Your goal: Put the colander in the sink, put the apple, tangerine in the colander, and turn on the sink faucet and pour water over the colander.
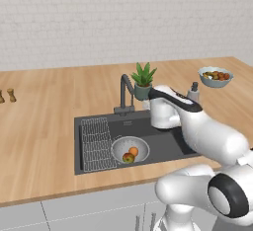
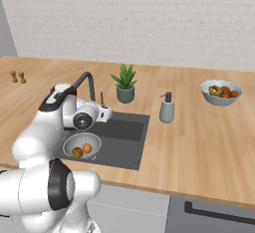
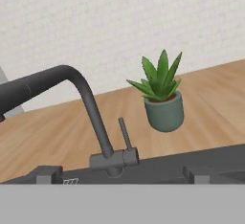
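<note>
White two-finger hand (image 2: pixel 105 113) is wide open, holds nothing, touches nothing; it hangs above the back of the large rectangular dark grey sink (image 1: pixel 163 146), pointed at the slim dark grey gooseneck faucet (image 3: pixel 88 106). In the hand view the faucet's thin lever stands upright beside the spout base, the fingertips (image 3: pixel 48 174) low in front of it, apart from it. Round pale grey-white perforated colander (image 1: pixel 130 149) sits inside the sink, next to the wire grid rack (image 1: pixel 96 143). Small yellow-green apple with red blush (image 1: pixel 128 158) and small round orange tangerine (image 1: pixel 133 151) lie in the colander, touching each other. Light wooden countertop (image 1: pixel 44 126) surrounds the sink. Behind the sink: green spiky plant in a grey-green pot (image 2: pixel 125 84), grey soap dispenser bottle (image 2: pixel 167 108) to its right. Blue-grey bowl of mixed fruit (image 2: pixel 220 92) well apart at far right. Two small brown shakers (image 2: pixel 18 77) at far left. White brick wall (image 2: pixel 149 18) behind.
</note>
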